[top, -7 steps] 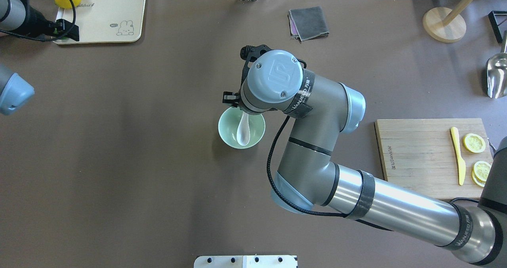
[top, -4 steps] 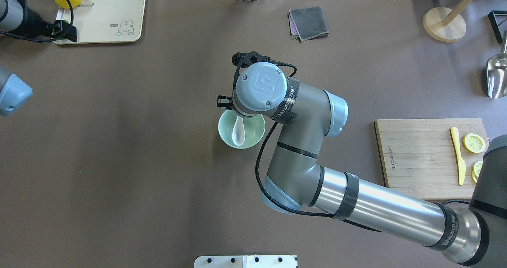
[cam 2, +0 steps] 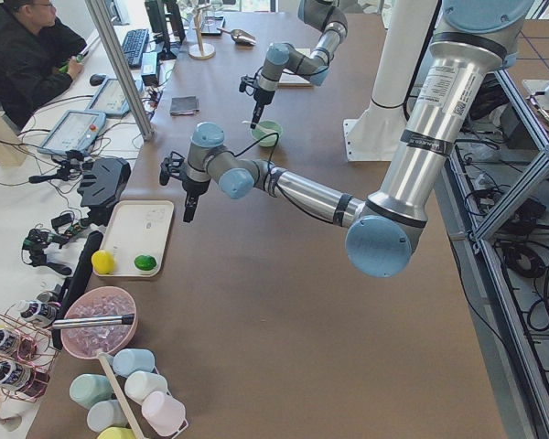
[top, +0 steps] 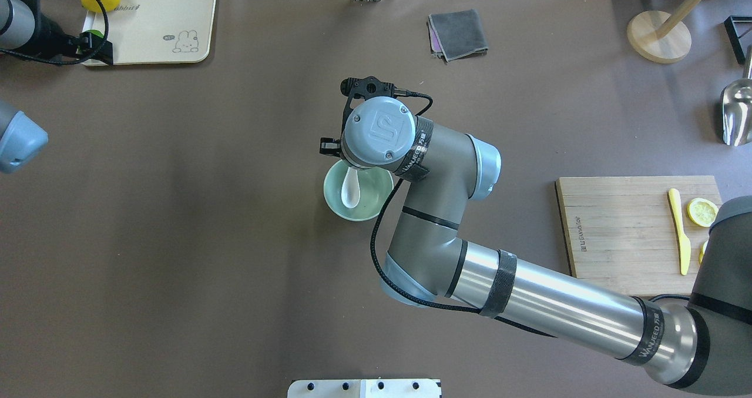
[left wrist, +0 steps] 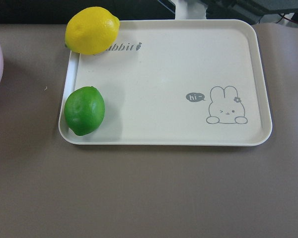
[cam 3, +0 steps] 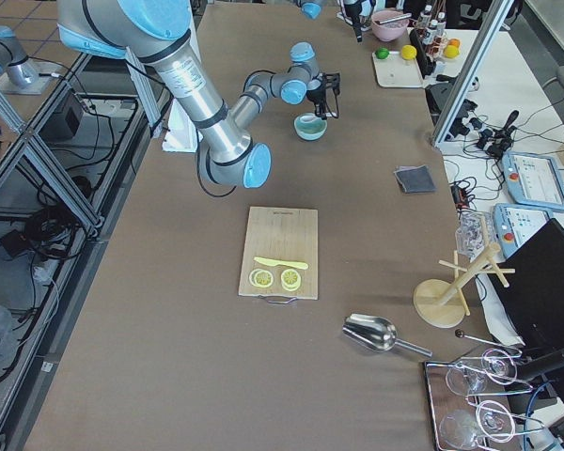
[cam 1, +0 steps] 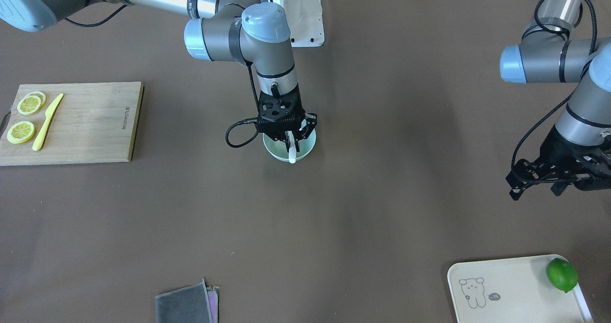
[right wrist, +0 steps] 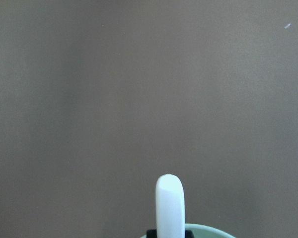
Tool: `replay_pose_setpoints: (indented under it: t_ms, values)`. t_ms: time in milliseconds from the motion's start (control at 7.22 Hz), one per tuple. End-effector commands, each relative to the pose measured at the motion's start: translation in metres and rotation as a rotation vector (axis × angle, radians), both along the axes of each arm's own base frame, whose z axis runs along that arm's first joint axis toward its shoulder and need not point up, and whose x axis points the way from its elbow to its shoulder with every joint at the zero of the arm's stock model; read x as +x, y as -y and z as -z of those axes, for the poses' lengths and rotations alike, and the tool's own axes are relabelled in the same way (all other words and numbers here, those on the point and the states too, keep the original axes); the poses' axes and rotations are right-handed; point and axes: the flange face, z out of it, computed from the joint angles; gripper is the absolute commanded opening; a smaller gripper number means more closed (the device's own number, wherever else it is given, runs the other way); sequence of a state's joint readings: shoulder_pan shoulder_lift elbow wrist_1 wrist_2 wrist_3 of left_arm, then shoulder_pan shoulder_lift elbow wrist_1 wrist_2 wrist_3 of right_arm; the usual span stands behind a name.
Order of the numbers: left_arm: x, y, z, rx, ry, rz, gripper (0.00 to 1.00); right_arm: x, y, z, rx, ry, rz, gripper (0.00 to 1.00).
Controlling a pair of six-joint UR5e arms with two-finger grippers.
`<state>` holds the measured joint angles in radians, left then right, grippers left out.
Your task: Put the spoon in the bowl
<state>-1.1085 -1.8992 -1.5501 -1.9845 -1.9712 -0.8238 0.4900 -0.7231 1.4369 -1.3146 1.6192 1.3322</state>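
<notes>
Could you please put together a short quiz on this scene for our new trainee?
1. True or false: seen from overhead, the scoop of the spoon sits within the rim of the bowl.
2. What lies on the tray? A) a lemon and a lime; B) a knife; C) a cloth.
3. Which arm's jaws are closed on the spoon's handle?

Key: 1 true. 2 A. 3 the right arm; the left one hangs near the tray with nothing in its jaws.
</notes>
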Motion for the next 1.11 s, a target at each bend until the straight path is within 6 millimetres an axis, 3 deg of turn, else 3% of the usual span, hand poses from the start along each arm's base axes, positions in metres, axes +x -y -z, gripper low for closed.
replay_pose_setpoints:
  t_ms: [0, 138, 277, 554, 692, 831, 969]
  values:
    - [0.000, 0.000, -0.001, -0.002, 0.000, 0.000, 0.98, 0.000, 0.002, -0.001, -0.004, 0.001, -0.006, 0.04]
    - [0.000, 0.000, 0.001, 0.000, -0.002, 0.000, 0.98, 0.002, 0.004, 0.003, 0.005, 0.009, -0.007, 0.99]
    - [0.000, 0.000, 0.001, 0.001, -0.002, 0.000, 0.98, 0.006, 0.008, 0.002, 0.008, 0.007, -0.010, 1.00]
    - [0.000, 0.000, 0.002, 0.003, -0.003, 0.000, 0.98, 0.045, 0.036, 0.013, -0.011, 0.044, -0.011, 1.00]
    - [-0.004, -0.001, 0.007, 0.009, -0.012, -0.001, 0.98, 0.088, 0.057, 0.001, -0.029, 0.052, 0.008, 1.00]
    - [-0.012, -0.008, 0.003, -0.026, -0.057, -0.041, 0.98, 0.154, 0.076, -0.041, 0.001, 0.020, 0.067, 1.00]
    - [-0.038, -0.018, -0.014, -0.043, -0.058, -0.029, 0.98, 0.236, 0.098, -0.100, 0.023, -0.016, 0.167, 1.00]
